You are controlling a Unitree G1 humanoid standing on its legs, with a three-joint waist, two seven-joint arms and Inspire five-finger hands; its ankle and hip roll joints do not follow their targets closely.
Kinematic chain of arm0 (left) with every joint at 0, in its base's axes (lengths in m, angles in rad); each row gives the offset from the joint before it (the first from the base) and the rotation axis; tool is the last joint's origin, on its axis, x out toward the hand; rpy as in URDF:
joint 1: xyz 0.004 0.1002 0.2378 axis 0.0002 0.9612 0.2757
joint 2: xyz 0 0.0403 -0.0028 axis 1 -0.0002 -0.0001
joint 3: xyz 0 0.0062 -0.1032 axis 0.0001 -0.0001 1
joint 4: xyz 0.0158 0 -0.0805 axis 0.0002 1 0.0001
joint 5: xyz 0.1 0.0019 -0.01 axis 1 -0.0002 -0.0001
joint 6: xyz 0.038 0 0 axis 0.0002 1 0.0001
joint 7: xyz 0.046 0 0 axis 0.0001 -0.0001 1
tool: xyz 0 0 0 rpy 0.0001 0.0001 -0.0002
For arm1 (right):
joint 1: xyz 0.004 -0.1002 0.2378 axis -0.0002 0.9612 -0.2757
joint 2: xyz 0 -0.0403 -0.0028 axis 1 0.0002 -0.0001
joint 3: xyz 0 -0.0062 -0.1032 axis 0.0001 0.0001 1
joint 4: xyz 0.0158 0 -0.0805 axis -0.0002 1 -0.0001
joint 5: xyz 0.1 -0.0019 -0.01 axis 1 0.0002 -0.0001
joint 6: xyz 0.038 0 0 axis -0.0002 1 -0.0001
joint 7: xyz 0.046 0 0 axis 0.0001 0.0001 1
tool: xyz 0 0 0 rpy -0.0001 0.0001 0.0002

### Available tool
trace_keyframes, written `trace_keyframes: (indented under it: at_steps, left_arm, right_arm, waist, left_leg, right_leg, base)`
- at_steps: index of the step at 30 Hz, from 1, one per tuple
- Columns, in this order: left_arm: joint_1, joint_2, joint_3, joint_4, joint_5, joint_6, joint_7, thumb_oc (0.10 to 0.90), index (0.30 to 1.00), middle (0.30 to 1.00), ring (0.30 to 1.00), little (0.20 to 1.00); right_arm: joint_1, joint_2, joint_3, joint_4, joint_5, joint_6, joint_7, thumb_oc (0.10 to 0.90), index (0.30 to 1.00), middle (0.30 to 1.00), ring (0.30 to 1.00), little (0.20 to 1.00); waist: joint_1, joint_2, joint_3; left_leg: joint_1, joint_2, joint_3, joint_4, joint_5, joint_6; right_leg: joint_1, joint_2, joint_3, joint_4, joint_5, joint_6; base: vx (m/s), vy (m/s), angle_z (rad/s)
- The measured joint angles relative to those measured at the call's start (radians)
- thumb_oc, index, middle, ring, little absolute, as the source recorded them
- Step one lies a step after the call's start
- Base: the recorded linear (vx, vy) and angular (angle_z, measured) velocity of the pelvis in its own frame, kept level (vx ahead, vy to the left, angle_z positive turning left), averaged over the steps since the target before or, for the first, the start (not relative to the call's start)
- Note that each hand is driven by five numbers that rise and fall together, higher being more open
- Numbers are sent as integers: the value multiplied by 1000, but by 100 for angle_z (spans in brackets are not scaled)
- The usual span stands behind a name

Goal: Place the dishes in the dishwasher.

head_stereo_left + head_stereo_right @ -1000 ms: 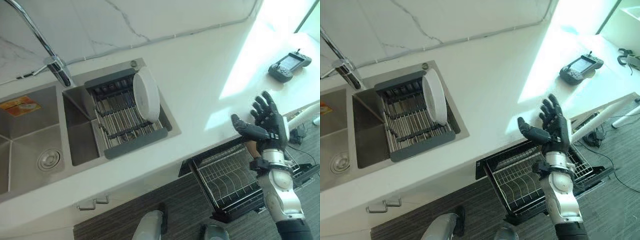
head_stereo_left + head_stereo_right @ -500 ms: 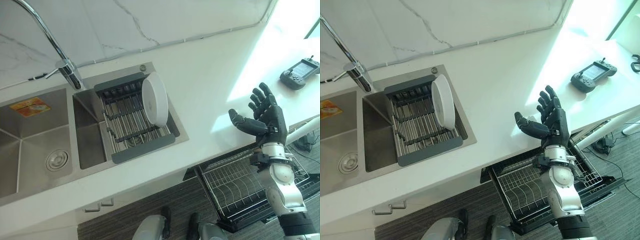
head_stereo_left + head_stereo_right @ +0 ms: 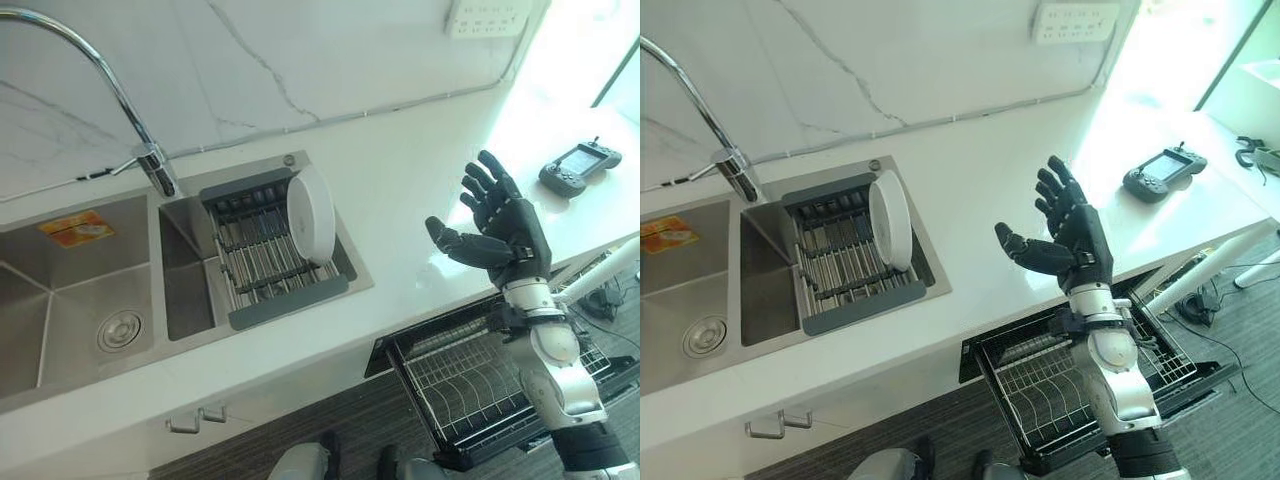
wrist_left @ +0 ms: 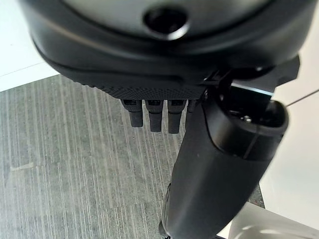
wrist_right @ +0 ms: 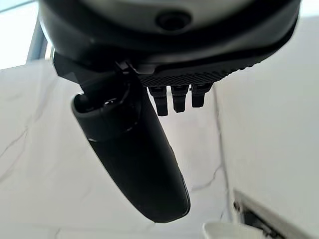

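**Empty hand raised, plate waiting in the sink rack**

The right hand (image 3: 505,235) hangs above the front edge of the counter (image 3: 400,190), palm towards the sink, fingers spread and straight, thumb out, holding nothing. The left hand (image 4: 159,107) hangs over the floor, fingers straight, also empty. To my eye the reach comes next: the hand should cross to the sink and take the plate by its upper rim, thumb on one face and fingers on the other, then lift straight up so it clears the bars. The white plate (image 3: 310,215) stands on edge in the grey drying rack (image 3: 265,265), alone there. The sink basin (image 3: 70,300) beside it holds nothing. The dishwasher basket (image 3: 465,380), pulled out below the counter, is bare wire
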Motion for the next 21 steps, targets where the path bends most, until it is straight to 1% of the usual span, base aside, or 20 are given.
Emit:
trace_keyframes:
  at_steps: [3, 4, 6, 8, 10, 13, 14, 15, 16, 18, 20, 21]
  left_arm:
    - [1, -1, -1, 13, -1, -2, -1, 800, 900, 900, 900, 900]
    - [0, -1, -1, 18, -1, -1, -2, 800, 900, 900, 900, 900]
    - [5, -1, -1, 21, -1, -2, -1, 800, 900, 900, 900, 900]
    - [5, -1, 0, 29, -1, -2, -1, 800, 900, 900, 900, 900]
    - [5, -1, 0, 37, 0, -7, -2, 800, 900, 900, 900, 900]
    - [4, -1, 0, 36, 0, -17, -2, 800, 900, 900, 900, 900]
    - [5, -1, 0, 36, 0, -17, -2, 800, 900, 900, 900, 900]
    - [5, -1, -7, 37, 0, -16, -4, 800, 900, 900, 900, 900]
    - [2, 0, -21, 38, 0, -13, -5, 800, 900, 900, 900, 900]
    - [-11, 0, -20, 34, 0, -17, -6, 800, 900, 900, 900, 900]
    - [-1, 0, -21, 37, 0, -13, -5, 800, 900, 900, 900, 900]
    - [6, -1, -21, 37, 0, -12, -6, 800, 900, 900, 900, 900]
  right_arm:
    - [-33, 25, 20, 0, 4, 12, -5, 800, 900, 900, 900, 900]
    - [-36, 30, 23, 0, 6, 17, -6, 800, 900, 900, 900, 900]
    - [-41, 38, 30, 0, 9, 29, -8, 800, 900, 900, 900, 900]
    - [-46, 55, 41, 0, 16, 35, -10, 800, 900, 900, 900, 900]
    - [-50, 58, 57, 0, 19, 45, -11, 800, 900, 900, 900, 900]
    - [-50, 58, 64, 0, 30, 53, -10, 800, 900, 900, 900, 900]
    - [-50, 60, 65, 0, 39, 55, -13, 800, 900, 900, 900, 900]
    - [-80, 89, 89, 32, 39, 49, -42, 800, 900, 900, 900, 900]
    - [-121, 104, 111, 83, 39, 51, -61, 800, 900, 900, 900, 900]
    - [-139, 105, 124, 101, 39, 66, -80, 800, 900, 900, 900, 900]
    - [-142, 106, 147, 100, 39, 67, -80, 800, 900, 900, 900, 900]
    - [-149, 110, 156, 101, 39, 70, -84, 800, 900, 900, 900, 900]
  waist:
    - [26, 2, -1]
    - [24, 3, -2]
    - [33, 4, -2]
    - [29, 5, -2]
    - [33, 5, -3]
    - [29, 6, -2]
    - [35, 7, -2]
    - [37, 12, -5]
    - [32, 15, -7]
    - [58, 26, -8]
    - [83, 26, -8]
    - [87, 26, -8]
  left_leg:
    - [-5, -1, -3, 5, -3, -1]
    - [-4, -1, -3, 5, -3, -1]
    - [-6, -3, -7, 6, -5, 0]
    - [-7, -4, -9, 7, -5, 1]
    - [-7, -7, -14, 7, -5, 1]
    - [-6, -10, -22, 7, -5, 1]
    - [-4, -11, -25, 7, -6, 1]
    - [-7, -8, -24, 12, -17, -2]
    - [-7, -9, -27, 14, -16, -2]
    - [-18, -9, -34, 24, -17, -1]
    - [-19, -11, -36, 24, -17, 0]
    - [-22, -13, -39, 24, -18, 1]
  right_leg:
    - [2, -2, -4, -1, 0, 0]
    - [2, -2, -4, -1, 0, 0]
    - [3, -3, -8, -3, 0, 0]
    - [5, -4, -10, -4, 0, 0]
    - [9, -6, -17, -7, 0, 1]
    - [13, -8, -26, -10, -1, 2]
    - [18, -9, -29, -12, -3, 4]
    - [22, -10, -37, -13, -3, 5]
    - [26, -10, -43, -15, -3, 5]
    - [26, -11, -56, -15, -5, 6]
    - [26, -14, -59, -15, -8, 7]
    - [27, -16, -64, -17, -8, 7]
  base:
    - [7, 19, 6]
    - [11, 11, 5]
    - [14, 13, 5]
    - [19, 14, 5]
    - [7, 5, 8]
    - [27, 15, 8]
    - [89, 57, 5]
    - [89, 60, 10]
    - [8, 19, 16]
    - [5, 12, 20]
    - [16, 26, 9]
    - [24, 33, 9]
